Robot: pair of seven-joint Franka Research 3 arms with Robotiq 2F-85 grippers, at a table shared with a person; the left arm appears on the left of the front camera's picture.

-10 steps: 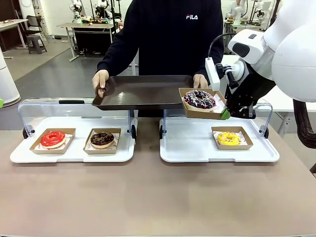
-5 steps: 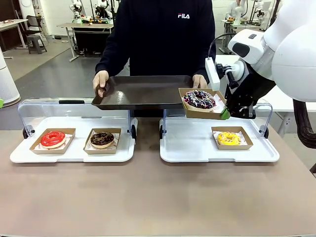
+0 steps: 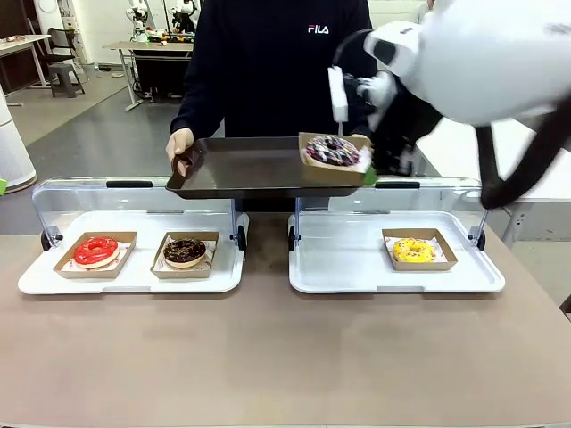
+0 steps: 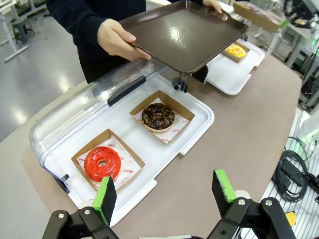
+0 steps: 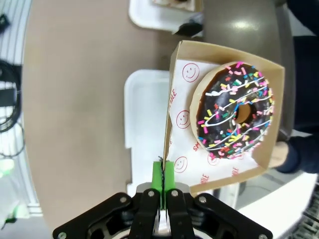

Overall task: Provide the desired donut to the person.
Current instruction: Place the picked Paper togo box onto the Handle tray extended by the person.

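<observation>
Over the right-hand end of the dark serving tray (image 3: 241,165), carrying the sprinkled donut (image 3: 332,151) in its cardboard box (image 5: 173,104). Pinched by one side wall of that box in the right gripper (image 5: 163,174), green pads squeezed together on the card and on nothing else. Reads as the delivery step, far along: box up off the white display tray (image 3: 343,267), yellow donut (image 3: 412,251) alone down there, serving tray held out level by the person (image 3: 268,62) with a hand at each end. Hard to say whether the box floor touches the serving tray or hangs just above it. Next, probably: ease down until the box sits flat and well inside the rim, then part the jaws and draw back without dragging the wall along. Worth minding the tilt, with the grip on one wall only, and the person's hand (image 5: 278,154) just beside the box. Over by the left display case, near the red donut (image 4: 102,163) and chocolate donut (image 4: 158,115): left gripper (image 4: 164,188) hanging with jaws spread wide, gripping nothing, not needed for this step.
</observation>
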